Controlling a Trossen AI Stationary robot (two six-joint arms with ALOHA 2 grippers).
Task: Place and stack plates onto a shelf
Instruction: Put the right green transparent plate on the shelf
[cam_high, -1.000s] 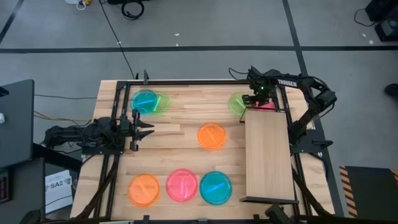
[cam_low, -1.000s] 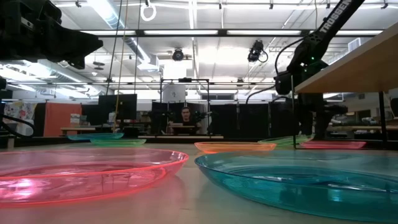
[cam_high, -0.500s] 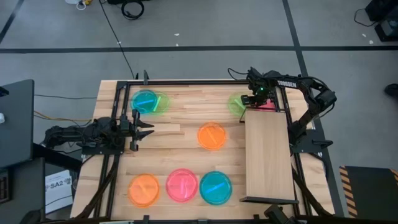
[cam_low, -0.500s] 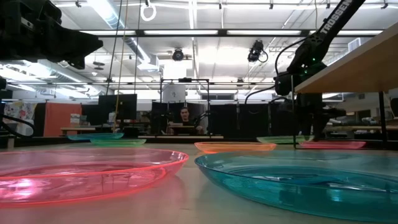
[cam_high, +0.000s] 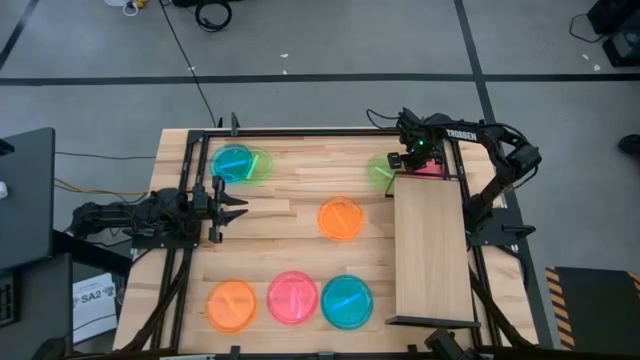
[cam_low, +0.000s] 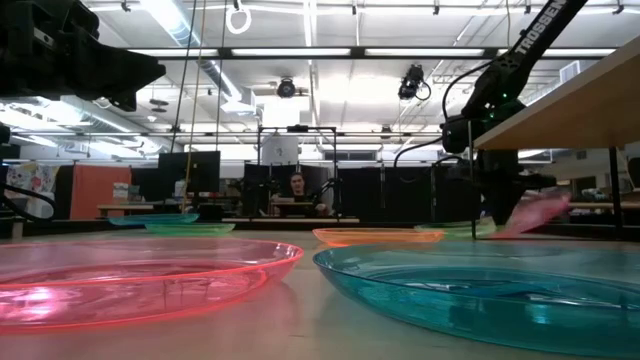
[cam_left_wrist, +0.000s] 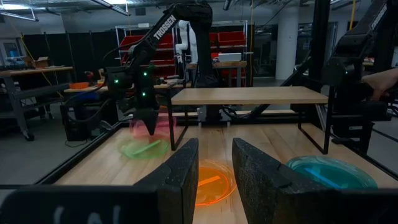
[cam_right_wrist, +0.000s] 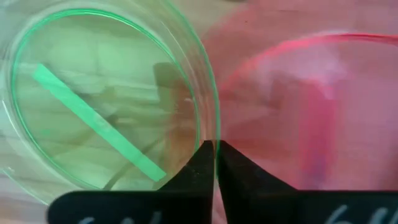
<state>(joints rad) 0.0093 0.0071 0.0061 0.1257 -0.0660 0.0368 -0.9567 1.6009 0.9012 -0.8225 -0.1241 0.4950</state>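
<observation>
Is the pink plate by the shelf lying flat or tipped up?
Tipped up: the pink plate slants off the table, pinched in the right pincer.

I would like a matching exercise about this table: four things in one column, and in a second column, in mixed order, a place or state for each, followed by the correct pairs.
Things
1. pink plate at the right gripper
2. middle orange plate
3. left gripper
4. shelf

Places or states
A. nothing lies on its top board
B. tilted, one edge lifted, pinched at the shelf's far end
C. flat on the table, alone near the centre
D. open and holding nothing, at the table's left side

Pairs: 1-B, 2-C, 3-D, 4-A
</observation>
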